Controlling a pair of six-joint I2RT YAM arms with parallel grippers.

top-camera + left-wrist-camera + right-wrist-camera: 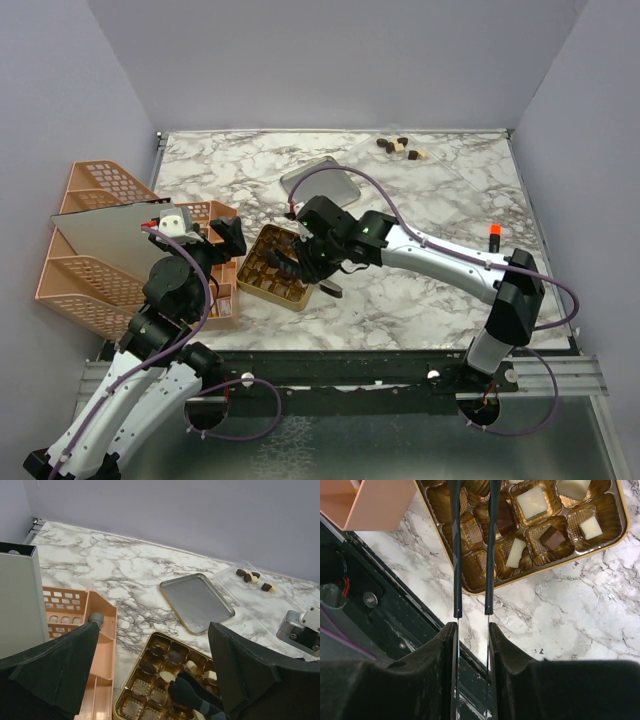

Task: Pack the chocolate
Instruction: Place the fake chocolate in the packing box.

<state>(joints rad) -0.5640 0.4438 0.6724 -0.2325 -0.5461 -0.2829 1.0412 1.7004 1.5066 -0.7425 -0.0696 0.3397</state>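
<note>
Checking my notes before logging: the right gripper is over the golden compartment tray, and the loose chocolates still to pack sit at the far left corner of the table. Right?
Not quite: the top external view shows the loose chocolates at the far right corner. The right gripper is indeed over the golden compartment tray.

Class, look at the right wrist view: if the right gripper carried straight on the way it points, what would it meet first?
Most likely the golden tray: the right gripper hangs over its compartments, jaws slightly apart. Which compartment exactly, I cannot tell.
</note>
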